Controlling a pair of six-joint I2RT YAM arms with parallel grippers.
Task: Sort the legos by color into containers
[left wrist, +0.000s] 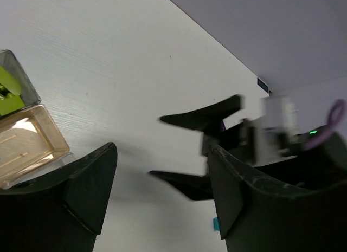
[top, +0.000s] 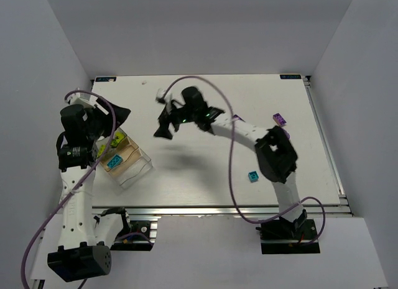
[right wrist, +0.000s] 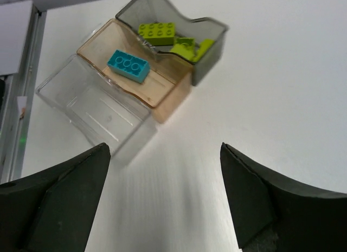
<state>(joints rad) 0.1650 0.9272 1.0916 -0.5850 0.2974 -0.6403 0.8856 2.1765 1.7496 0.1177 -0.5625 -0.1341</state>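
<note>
The compartmented box (top: 134,169) sits at the table's left. In the right wrist view its grey compartment (right wrist: 214,39) holds lime green legos (right wrist: 157,31), its tan compartment (right wrist: 168,92) holds a cyan lego (right wrist: 129,65), and its clear compartment (right wrist: 89,103) is empty. My right gripper (top: 165,123) is open and empty above the table's middle, right of the box. My left gripper (top: 118,115) is open and empty just behind the box. A cyan lego (top: 253,176) and a purple lego (top: 280,119) lie on the right half.
A metal rail (top: 217,209) runs along the table's near edge. Purple cables (top: 231,158) loop over the right arm. White walls (top: 37,65) enclose the table on three sides.
</note>
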